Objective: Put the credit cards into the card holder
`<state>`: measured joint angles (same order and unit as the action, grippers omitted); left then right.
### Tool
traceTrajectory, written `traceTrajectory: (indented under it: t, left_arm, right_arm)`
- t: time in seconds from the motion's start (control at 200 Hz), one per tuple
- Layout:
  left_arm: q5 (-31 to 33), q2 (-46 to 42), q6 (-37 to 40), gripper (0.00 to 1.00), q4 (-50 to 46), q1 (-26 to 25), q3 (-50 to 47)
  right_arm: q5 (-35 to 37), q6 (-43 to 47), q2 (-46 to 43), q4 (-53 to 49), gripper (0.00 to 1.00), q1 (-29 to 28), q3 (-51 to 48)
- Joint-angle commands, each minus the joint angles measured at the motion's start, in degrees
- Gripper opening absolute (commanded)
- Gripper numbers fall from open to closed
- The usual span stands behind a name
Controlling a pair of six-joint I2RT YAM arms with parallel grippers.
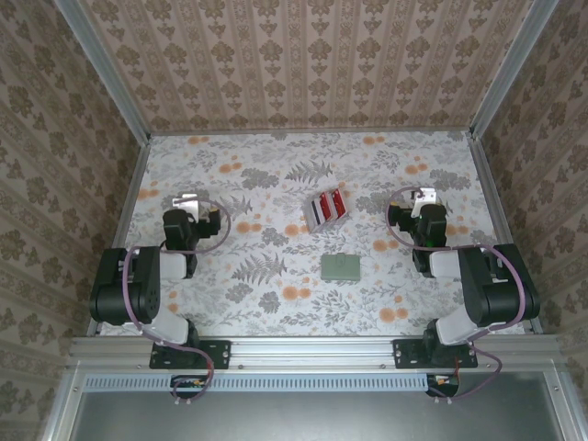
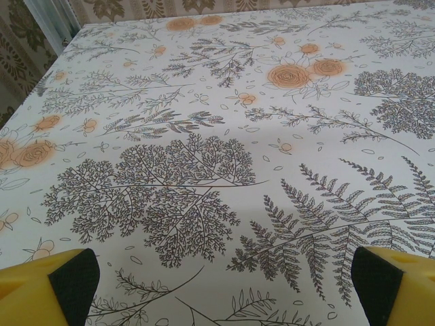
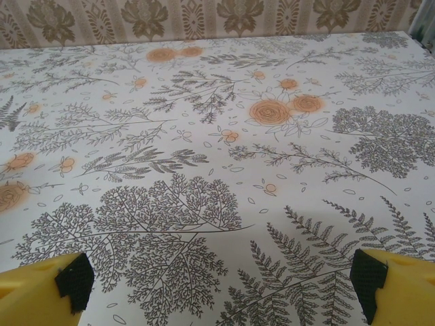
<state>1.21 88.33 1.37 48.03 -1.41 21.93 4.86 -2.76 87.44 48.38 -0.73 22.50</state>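
Both hands stand fully open and empty: left hand [image 1: 187, 204], right hand [image 1: 424, 197]. The credit cards [image 1: 327, 207] stand in a row in a clear box on the counter [image 1: 248, 294], between the hands, nearer the right hand and well apart from both. The card holder [image 1: 341, 267] lies flat, closer to the arm bases than the cards, on the right hand's inner side.

Step judged in hand: first approach. Recommended: set one hand on the holder to pin it and bring the other over the cards. The cards are thin and stand upright in the box, so lift one by an exposed edge.
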Motion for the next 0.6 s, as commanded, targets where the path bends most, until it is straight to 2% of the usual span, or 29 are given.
traceTrajectory:
  t: [0.0,0.115,0.225,0.31,0.37,0.495,0.54,0.595]
  left_arm:
    - [-1.2,-0.5,1.8,1.0,0.2,0.4,1.5]
    - [-0.9,-0.7,2.2,1.0,0.0,0.2,1.6]
    - [2.5,-3.5,2.7,1.0,-2.3,-1.3,1.7]
    - [5.0,-8.1,2.3,1.0,-6.0,-2.1,1.5]
    - [6.9,-12.3,-1.3,1.0,-17.0,-2.2,4.4]
    - [8.8,-17.6,-11.7,1.0,-42.7,-1.7,14.9]
    - [9.6,-17.9,-15.6,1.0,-47.5,-1.6,17.3]
    - [7.4,-18.2,-18.7,1.0,-51.2,-1.3,19.1]
  right_arm:
    - [-2.8,1.3,0.1,-0.5,1.0,0.0,1.3]
    - [-2.8,1.3,0.0,-0.5,1.0,0.0,1.2]
    - [-2.4,1.8,-0.8,-0.2,1.0,-0.4,0.8]
    - [3.1,2.7,-6.0,-6.2,1.0,-2.8,1.6]
    - [5.4,-0.8,-12.6,-19.7,1.0,-3.4,5.5]
    - [3.2,-13.9,-19.5,-41.7,1.0,-3.1,15.8]
    - [0.1,-18.3,-19.7,-45.3,1.0,-3.0,18.0]
    - [-8.3,-18.4,-18.6,-47.4,1.0,-3.0,20.2]
